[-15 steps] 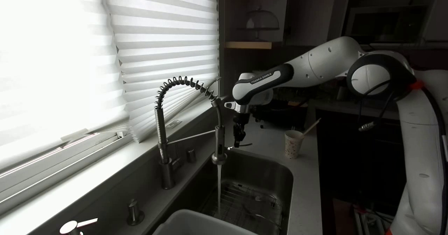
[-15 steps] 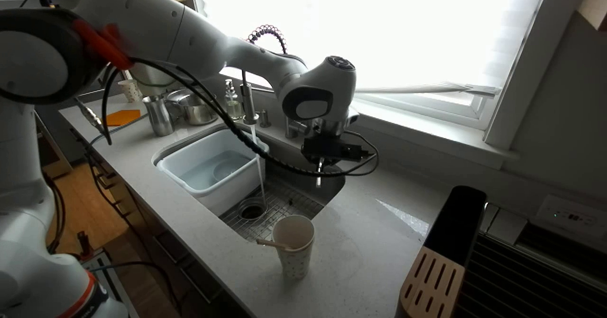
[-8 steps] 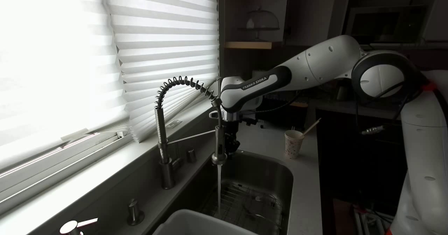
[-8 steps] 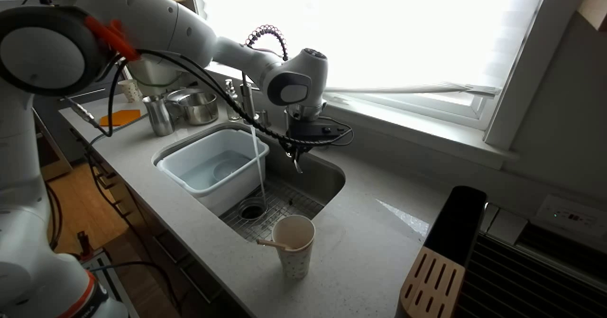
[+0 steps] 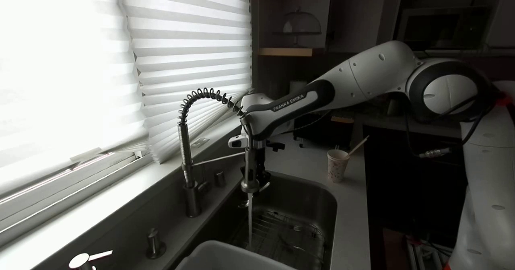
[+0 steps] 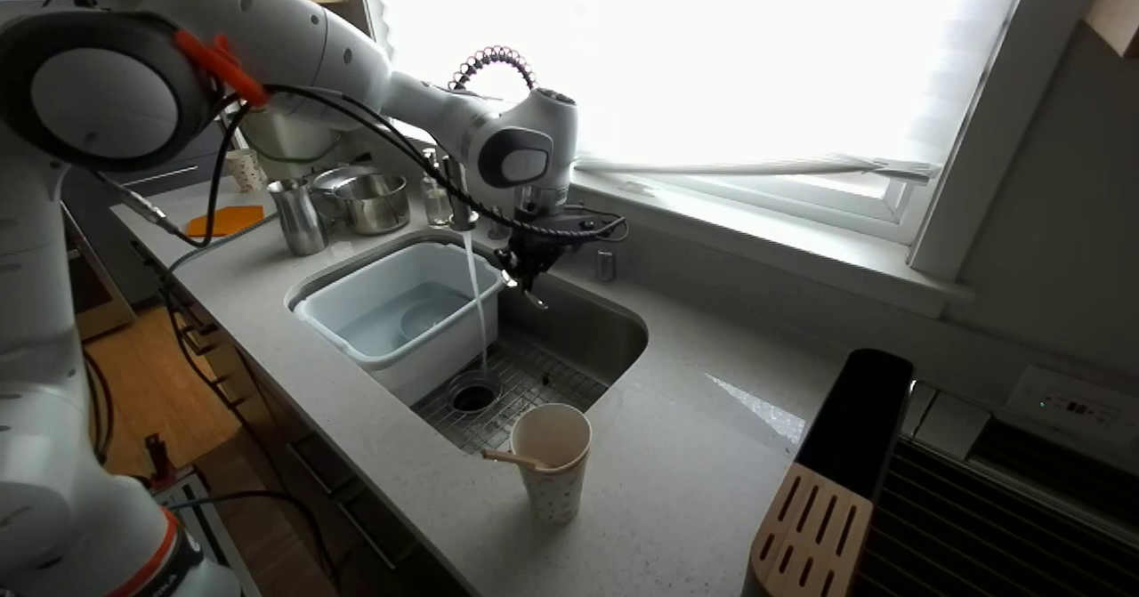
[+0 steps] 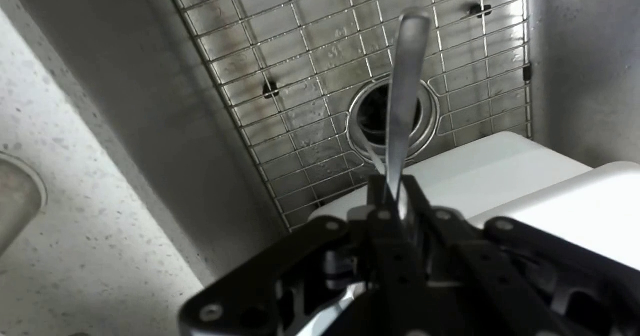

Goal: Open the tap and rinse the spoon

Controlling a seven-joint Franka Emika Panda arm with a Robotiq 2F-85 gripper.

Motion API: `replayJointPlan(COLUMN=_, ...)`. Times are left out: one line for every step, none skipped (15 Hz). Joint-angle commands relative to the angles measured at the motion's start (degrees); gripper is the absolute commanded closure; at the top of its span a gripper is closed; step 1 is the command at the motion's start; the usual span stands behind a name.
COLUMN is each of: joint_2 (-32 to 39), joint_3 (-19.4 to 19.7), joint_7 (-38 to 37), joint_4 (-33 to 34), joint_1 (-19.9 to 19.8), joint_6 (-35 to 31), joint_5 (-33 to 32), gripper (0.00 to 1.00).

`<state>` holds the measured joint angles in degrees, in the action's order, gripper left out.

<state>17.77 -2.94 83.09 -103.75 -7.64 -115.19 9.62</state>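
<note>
Spoon (image 7: 403, 90), clamped between the closed fingers of the gripper (image 7: 394, 188) above the sink (image 6: 596, 339); the wrist view resolves this grip, with the spoon's slim end projecting over the wire rack (image 7: 308, 50) and drain (image 7: 375, 113). Partly hidden in an exterior view by the sprayer head (image 5: 250, 171) of the tap (image 5: 185, 153), the gripper stands, in an exterior view, just beside the stream of water (image 6: 472, 268) and apart from it. White tub (image 6: 445, 352) in the sink: nearly whole in an exterior view, cut off in the wrist view. Saucepan (image 6: 381, 208) beyond it: in an exterior view only. Paper cup (image 6: 553, 490) with a stick (image 6: 512, 459), on the counter (image 6: 676, 490): both exterior views.
</note>
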Motion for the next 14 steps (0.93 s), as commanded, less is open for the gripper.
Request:
replayJointPlan(joint_2=-1.9, joint_3=0.0, joint_7=4.7, joint_4=-2.0, joint_1=-0.1, joint_6=0.6, joint_5=-0.3, gripper=0.98)
replayJointPlan(joint_2=-2.1, joint_3=0.2, joint_7=5.3, joint_4=-2.0, joint_1=-0.3, joint_6=0.7, joint_5=0.1, gripper=0.98)
replayJointPlan(joint_2=-2.2, joint_3=0.3, joint_7=5.8, joint_4=-2.1, joint_1=-0.6, joint_6=0.9, joint_5=0.9, gripper=0.98)
replayJointPlan(joint_2=-2.4, joint_3=0.3, joint_7=6.8, joint_4=-2.1, joint_1=-1.0, joint_6=1.4, joint_5=2.1, gripper=0.98)
replayJointPlan(joint_2=-2.7, joint_3=0.2, joint_7=8.0, joint_4=-2.3, joint_1=-1.7, joint_6=2.3, joint_5=3.9, gripper=0.98)
replayJointPlan(joint_2=-2.9, joint_3=0.3, joint_7=9.2, joint_4=-2.5, joint_1=-2.1, joint_6=2.6, joint_5=5.0, gripper=0.98)
replayJointPlan(joint_2=-3.2, joint_3=0.4, joint_7=10.5, joint_4=-2.6, joint_1=-2.6, joint_6=3.4, joint_5=6.5, gripper=0.98)
replayJointPlan(joint_2=-3.3, joint_3=0.6, joint_7=11.8, joint_4=-2.6, joint_1=-3.0, joint_6=4.4, joint_5=7.8, gripper=0.98)
replayJointPlan(joint_2=-3.2, joint_3=0.8, joint_7=13.1, joint_4=-2.4, joint_1=-3.5, joint_6=5.8, joint_5=9.3, gripper=0.98)
replayJointPlan(joint_2=-3.4, joint_3=1.0, joint_7=14.2, joint_4=-2.4, joint_1=-3.8, joint_6=7.3, joint_5=10.5, gripper=0.98)
replayJointPlan(joint_2=-3.5, joint_3=1.1, joint_7=15.8, joint_4=-2.4, joint_1=-4.1, joint_6=8.9, joint_5=11.9, gripper=0.98)
replayJointPlan(joint_2=-3.5, joint_3=1.4, joint_7=16.7, joint_4=-2.5, joint_1=-4.2, joint_6=10.0, joint_5=12.6, gripper=0.98)
replayJointPlan(joint_2=-3.5, joint_3=1.4, joint_7=18.0, joint_4=-2.5, joint_1=-4.4, joint_6=11.4, joint_5=13.5, gripper=0.98)
replayJointPlan(joint_2=-3.5, joint_3=1.6, joint_7=18.8, joint_4=-2.6, joint_1=-4.4, joint_6=12.3, joint_5=14.0, gripper=0.98)
